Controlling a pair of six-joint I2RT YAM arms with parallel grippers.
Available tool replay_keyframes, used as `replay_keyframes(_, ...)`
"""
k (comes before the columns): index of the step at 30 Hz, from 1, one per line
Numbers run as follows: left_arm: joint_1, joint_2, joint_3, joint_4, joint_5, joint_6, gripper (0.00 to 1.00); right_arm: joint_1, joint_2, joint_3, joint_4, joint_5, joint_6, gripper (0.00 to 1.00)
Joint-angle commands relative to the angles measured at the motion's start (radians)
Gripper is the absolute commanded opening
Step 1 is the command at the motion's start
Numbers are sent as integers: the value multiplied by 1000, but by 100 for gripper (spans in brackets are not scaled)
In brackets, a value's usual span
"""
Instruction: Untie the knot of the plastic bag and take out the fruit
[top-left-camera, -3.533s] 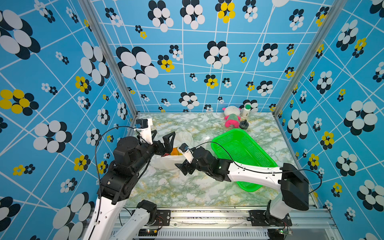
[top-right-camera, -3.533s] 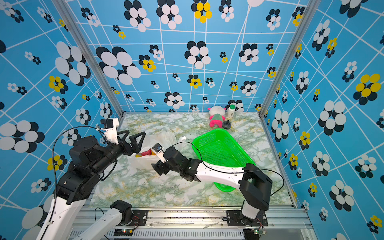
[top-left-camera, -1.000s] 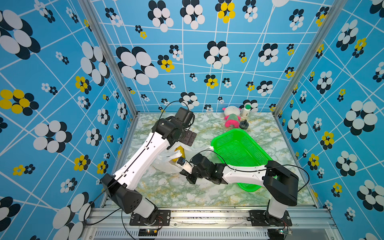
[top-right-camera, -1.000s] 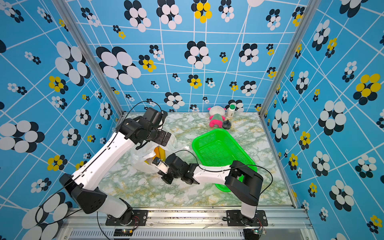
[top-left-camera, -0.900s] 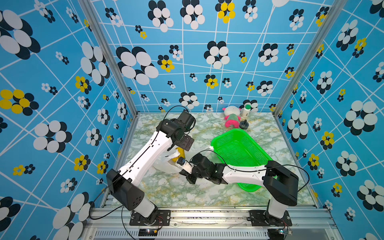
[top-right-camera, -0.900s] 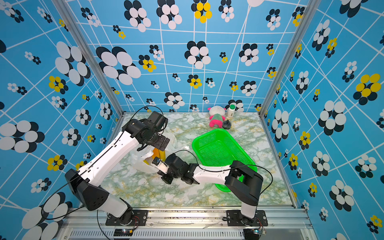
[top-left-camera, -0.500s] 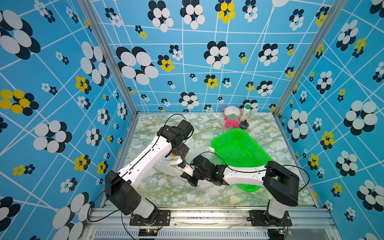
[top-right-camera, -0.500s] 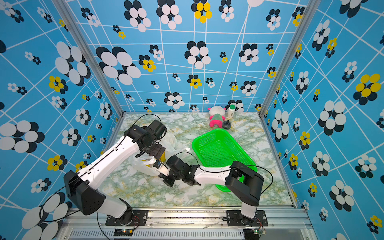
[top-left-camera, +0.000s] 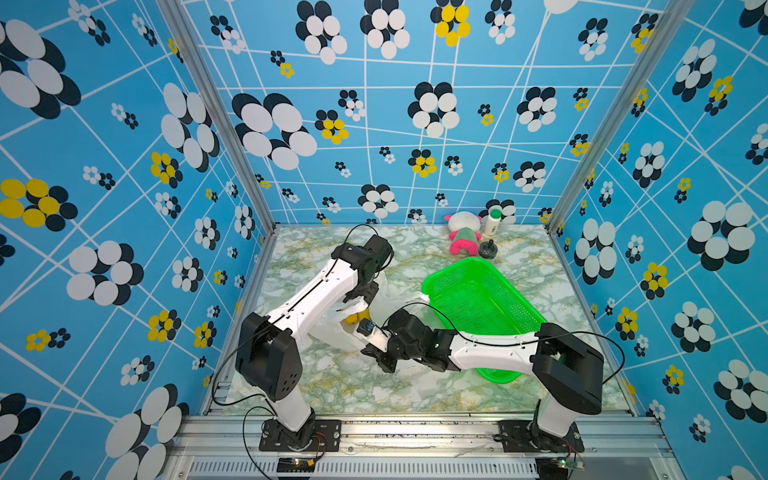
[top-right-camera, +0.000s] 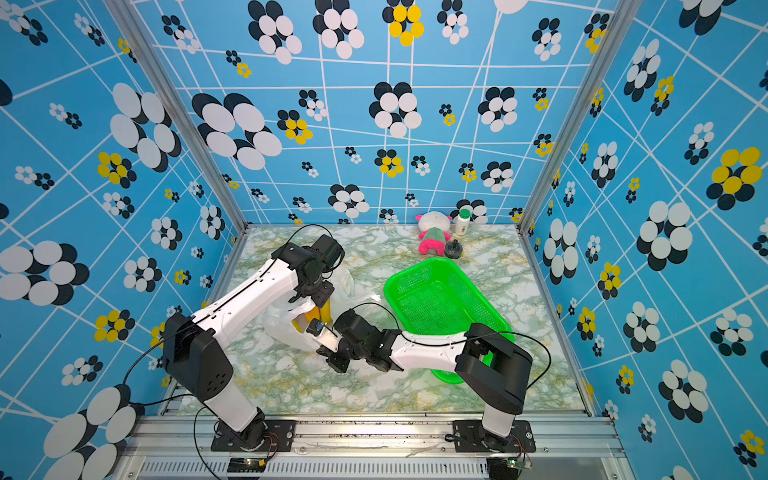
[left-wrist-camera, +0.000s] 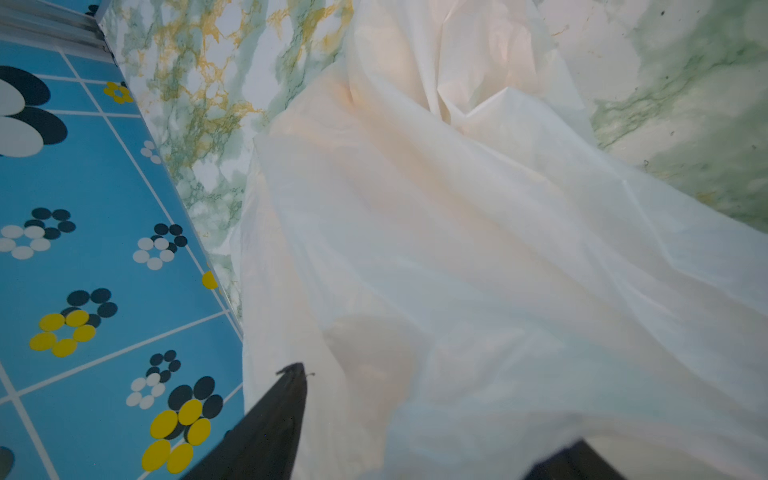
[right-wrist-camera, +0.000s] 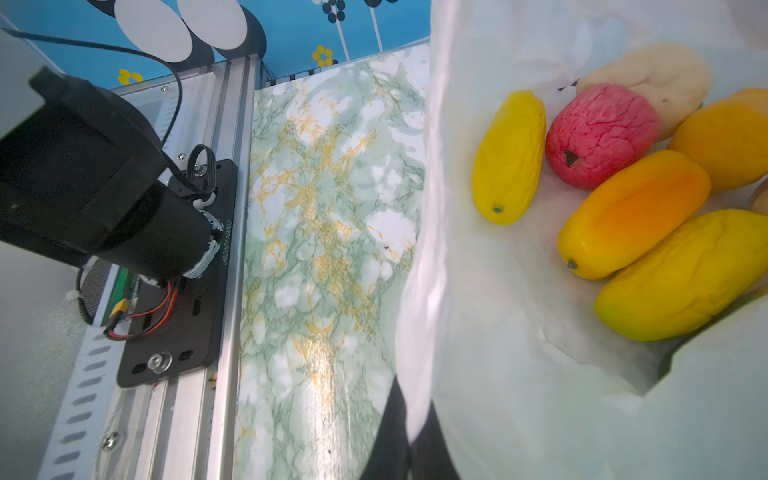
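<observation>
The plastic bag (top-left-camera: 332, 332) (top-right-camera: 282, 328) lies crumpled and open at the left of the marble floor. Its knot is out of view. Inside lie the fruit: a yellow oblong one (right-wrist-camera: 509, 158), a wrinkled red-pink ball (right-wrist-camera: 602, 133), a beige one (right-wrist-camera: 648, 79) and orange-yellow ones (right-wrist-camera: 631, 212). One yellow piece (top-left-camera: 353, 318) (top-right-camera: 313, 316) shows in both top views. My left gripper (top-left-camera: 365, 291) (left-wrist-camera: 436, 405) points down at the bag's far edge, its fingers (left-wrist-camera: 286, 411) apart with bag film (left-wrist-camera: 457, 249) between them. The right gripper (top-left-camera: 380, 355) (right-wrist-camera: 409, 432) is shut on the bag's near edge.
A green basket (top-left-camera: 478, 299) (top-right-camera: 436, 299) stands to the right of the bag, partly under the right arm. A pink-and-white plush toy (top-left-camera: 463, 237), a white bottle (top-left-camera: 493, 222) and a small black object (top-left-camera: 488, 249) sit at the back wall. The left arm's base (right-wrist-camera: 104, 187) is on the front rail.
The left arm has swung from the left side over the bag and come down to its far edge, its jaws narrowing. The right gripper has shut on the bag's near edge, a little lower and nearer the front.
</observation>
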Motion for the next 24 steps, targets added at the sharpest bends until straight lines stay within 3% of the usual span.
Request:
replay_keyframes(1, 33, 15, 68, 10, -28, 23, 34, 6, -40, -28, 6, -11, 16, 0)
replay_keyframes(2, 34, 17, 84, 7, -41, 26, 18, 5, -45, -34, 7, -7, 17, 0)
replay_keyframes(4, 34, 11, 124, 5, -59, 31, 0, 5, -51, -51, 11, 8, 19, 0)
replay_keyframes(7, 32, 4, 218, -1, -92, 54, 0, 6, -56, -71, 13, 57, 20, 0)
replay_keyframes(12, 21, 92, 546, -66, -197, 130, 0, 0, -55, -34, -48, 155, -22, 0)
replay_keyframes(17, -22, 277, 1088, -281, -288, 176, 0, -10, -48, 63, -156, 192, -53, 0)
replay_keyframes(19, -59, 317, 1203, -335, -340, 192, 0, -10, -51, 70, -178, 194, -57, 0)
replay_keyframes(21, -90, 313, 1199, -357, -357, 180, 0, -10, -56, 47, -177, 200, -50, 0)
replay_keyframes(24, -134, 248, 991, -344, -359, 127, 0, -10, -61, -17, -169, 215, -28, 0)
